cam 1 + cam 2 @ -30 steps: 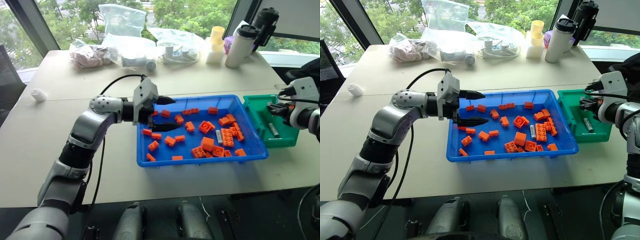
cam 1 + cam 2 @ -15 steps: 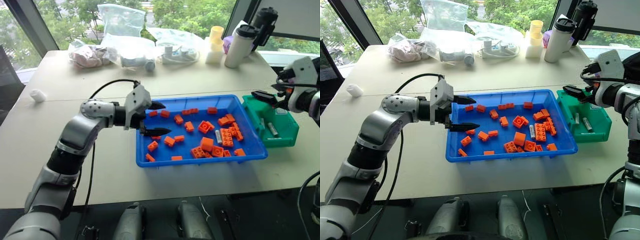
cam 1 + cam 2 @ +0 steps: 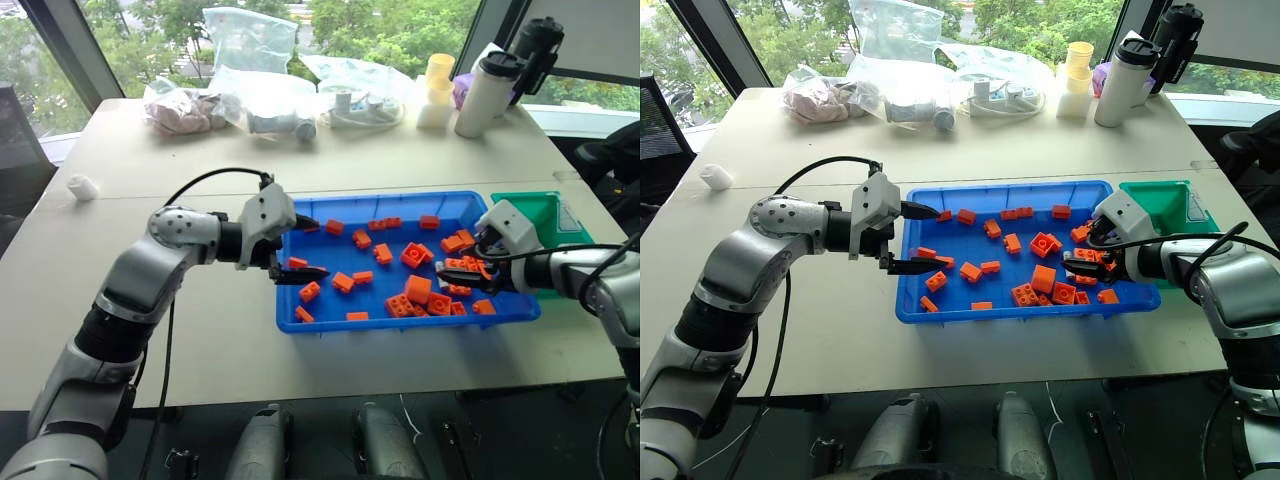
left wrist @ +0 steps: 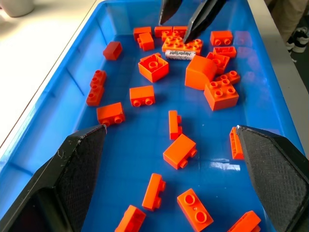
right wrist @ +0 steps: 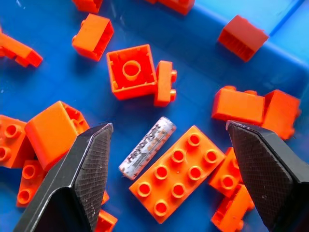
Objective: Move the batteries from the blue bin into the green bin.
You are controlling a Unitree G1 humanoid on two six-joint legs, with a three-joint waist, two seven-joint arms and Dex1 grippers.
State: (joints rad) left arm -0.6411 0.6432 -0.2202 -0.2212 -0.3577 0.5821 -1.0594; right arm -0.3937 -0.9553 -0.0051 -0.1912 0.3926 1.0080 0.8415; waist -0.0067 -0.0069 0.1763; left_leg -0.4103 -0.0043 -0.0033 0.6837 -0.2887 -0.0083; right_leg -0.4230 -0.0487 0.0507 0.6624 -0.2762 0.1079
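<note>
- Head views: I see the large shallow bright-blue plastic bin (image 3: pixel 300 322) in the middle of the pale table (image 3: pixel 120 330), scattered with orange toy bricks (image 3: pixel 416 289). The small teal-green plastic bin (image 3: pixel 1167 205) stands just beside its right end.
- Left gripper (image 3: pixel 305 249) sits over the blue bin's left end, pointing across it. Its two black fingers (image 4: pixel 79 159) are spread wide with nothing between them.
- Right gripper (image 3: pixel 1080 252) is low over the right end of the blue bin, among the bricks there. Its fingers (image 5: pixel 82 166) are also spread wide and empty.
- Right wrist view gives what the head views do not resolve: one silver-grey cylindrical battery (image 5: pixel 147 147) lying flat on the blue floor, directly between the two right fingertips, touching neither.
- The battery lies alongside a flat orange eight-stud brick (image 5: pixel 176 171), not quite touching its edge. A square orange brick (image 5: pixel 131 71) lies beyond it.
- Left wrist view shows the same battery (image 4: pixel 180 54) from the far end of the bin, under the tips of the right fingers, well apart from the left fingers.
- Green bin interior: from the head views I cannot tell what lies inside; the right arm hides part of it.
- Back of the table: clear plastic bags (image 3: pixel 245 40), a white bottle (image 3: pixel 482 92), a black bottle (image 3: pixel 530 45).
</note>
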